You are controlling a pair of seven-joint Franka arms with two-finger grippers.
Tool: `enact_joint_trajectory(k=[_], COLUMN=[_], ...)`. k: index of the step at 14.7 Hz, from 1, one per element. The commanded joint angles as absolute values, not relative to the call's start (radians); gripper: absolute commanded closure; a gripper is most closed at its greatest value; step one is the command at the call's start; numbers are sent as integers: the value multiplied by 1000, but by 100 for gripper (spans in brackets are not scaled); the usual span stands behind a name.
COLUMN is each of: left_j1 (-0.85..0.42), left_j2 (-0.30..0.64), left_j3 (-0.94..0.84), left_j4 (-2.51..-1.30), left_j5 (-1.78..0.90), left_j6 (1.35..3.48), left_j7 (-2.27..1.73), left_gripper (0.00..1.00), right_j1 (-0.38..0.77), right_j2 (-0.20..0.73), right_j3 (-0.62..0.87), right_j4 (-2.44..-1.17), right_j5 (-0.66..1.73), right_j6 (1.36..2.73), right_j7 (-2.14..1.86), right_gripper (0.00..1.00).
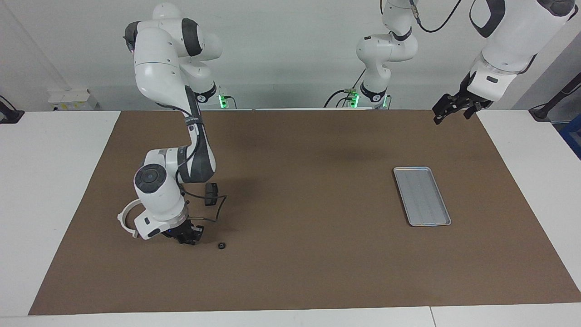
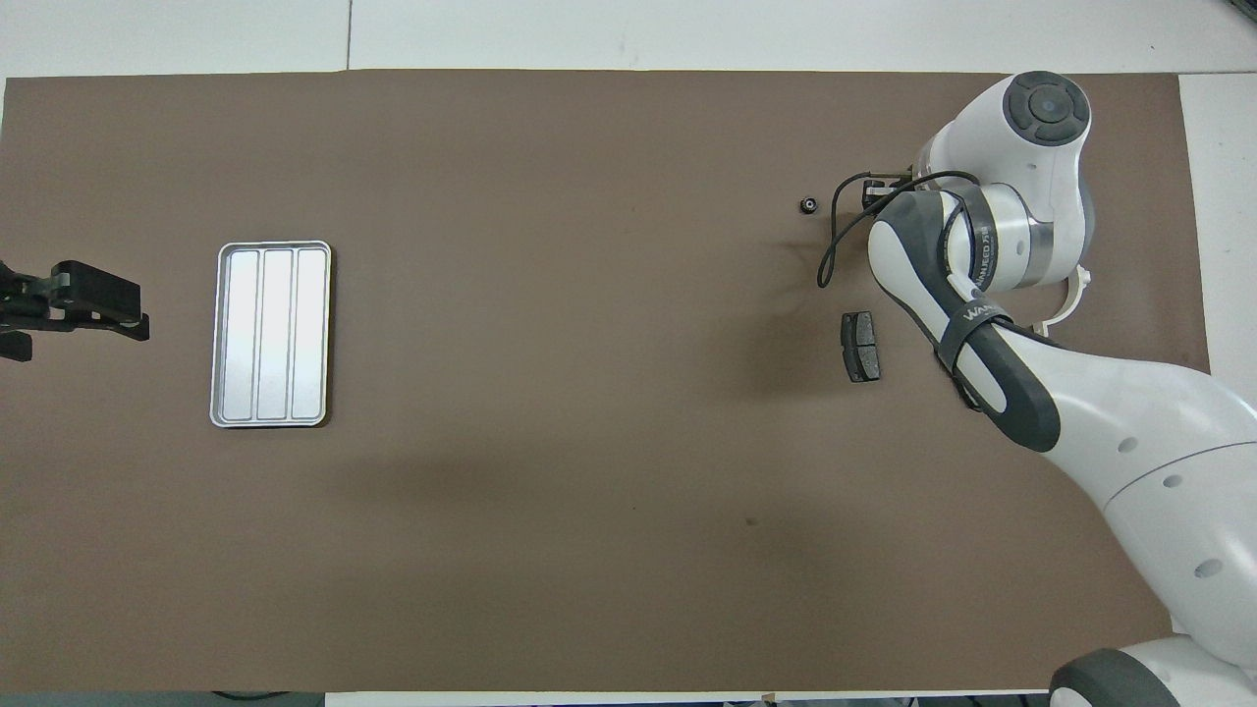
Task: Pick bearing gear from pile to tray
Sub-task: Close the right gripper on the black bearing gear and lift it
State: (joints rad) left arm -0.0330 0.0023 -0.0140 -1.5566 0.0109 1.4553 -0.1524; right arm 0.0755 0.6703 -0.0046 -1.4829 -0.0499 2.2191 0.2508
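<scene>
The right gripper (image 1: 189, 238) is down at the brown mat (image 1: 290, 272) among the pile at the right arm's end of the table, its fingers drawn in, perhaps around a small dark part, though the wrist hides the tips and I cannot tell whether anything is caught. Just beside it lies a tiny black round piece (image 1: 221, 246), free on the mat and likely a bearing gear. A dark grey brake pad (image 1: 210, 194), flat and blocky, sits nearer to the robots, and a white half-ring bracket (image 1: 125, 219) curves out from under the wrist. This looks like the grasp step, with nothing yet delivered. The next move calls for a straight lift to confirm the hold, then a long carry to the tray (image 1: 421, 195), which lies well apart toward the left arm's end: silver-grey metal, rounded corners, low rim, lengthwise ridges. The left gripper (image 1: 454, 108) waits spread wide in the air over the mat's left-end edge.
</scene>
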Motion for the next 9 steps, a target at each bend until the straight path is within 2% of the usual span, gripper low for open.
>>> enact_joint_trajectory(k=[1,3,5,9], left_j1=[-29,-29,-29,-29], left_j2=[-14,-14,-14,-14], left_j3=[-17,-17,-17,-17], left_j4=[-1574,-1574,-1574,-1574], left_j5=[5,5,5,5], left_j6=[1447,1448,1448,1448], left_j7=[-146,-146,-146,-147], left_gripper=[0,0,0,0], right_j1=[67,67,67,86], right_j2=[675,673,672,631], right_j3=[2,2,2,6], right_j4=[-1520,-1520,-1506,-1393], right_j5=[-43,-43,-46,-51], right_j6=[2203,2201,2178,1975], right_j7=[270,268,268,267], right_gripper=[81,100,100,100])
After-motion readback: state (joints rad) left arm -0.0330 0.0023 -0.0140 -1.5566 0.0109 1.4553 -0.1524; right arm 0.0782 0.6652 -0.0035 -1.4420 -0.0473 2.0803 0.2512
